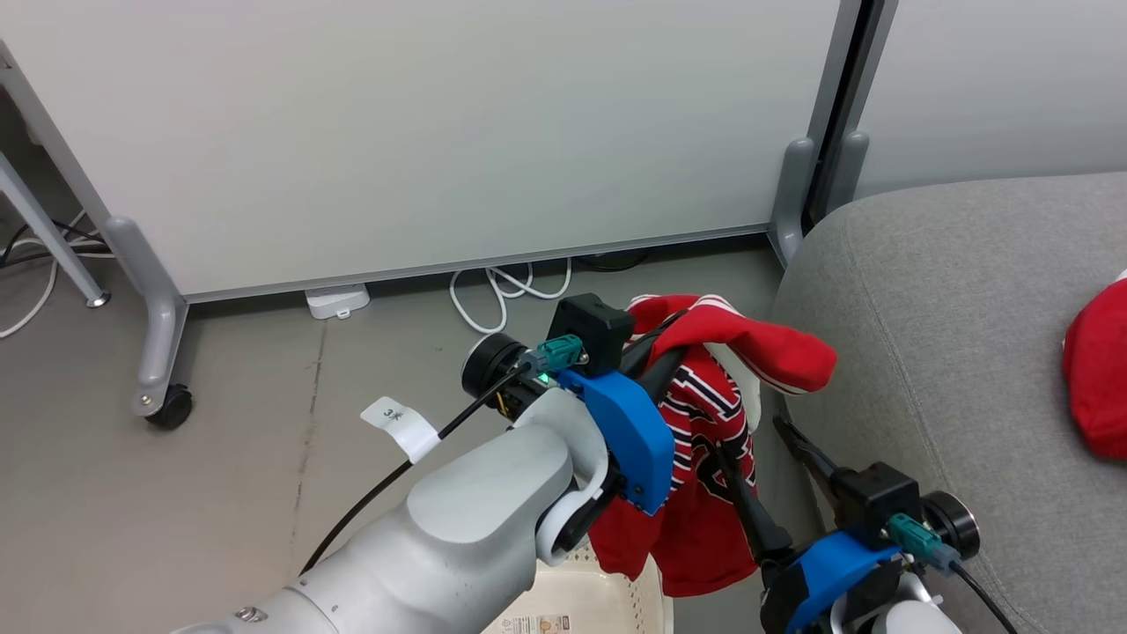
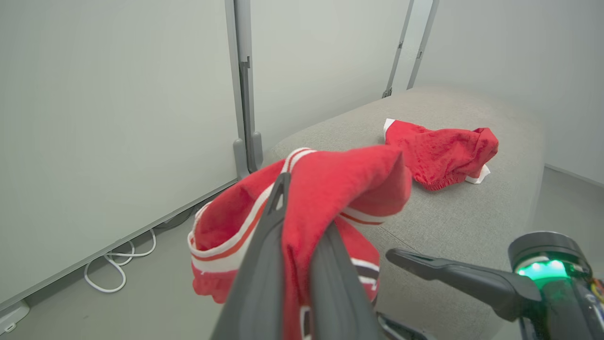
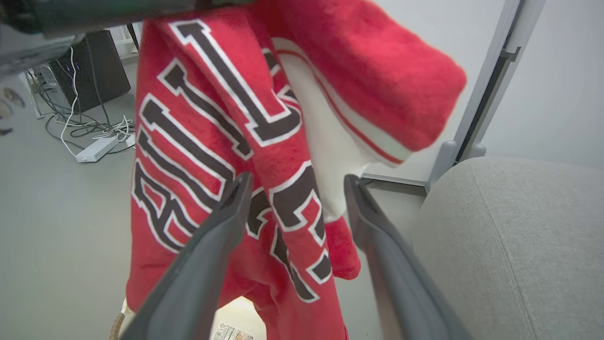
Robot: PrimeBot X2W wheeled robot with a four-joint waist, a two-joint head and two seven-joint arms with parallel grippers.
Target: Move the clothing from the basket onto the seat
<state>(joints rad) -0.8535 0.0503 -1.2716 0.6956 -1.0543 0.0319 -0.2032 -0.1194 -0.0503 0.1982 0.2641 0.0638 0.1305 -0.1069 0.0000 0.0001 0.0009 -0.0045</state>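
Head view: the left gripper pinches one lettered garment hanging over the basket, whose interior is mostly hidden; the right gripper stands spread beside it. Left wrist view: one plain garment lies on the seat. Right wrist view: the lettered garment hangs ahead of the spread jaws.

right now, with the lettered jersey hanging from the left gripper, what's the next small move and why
Probably move the right gripper in and close it on the lettered garment before the left lets go. The left gripper is shut on the lettered garment, which hangs over the basket, short of the seat. The plain garment already lies there.
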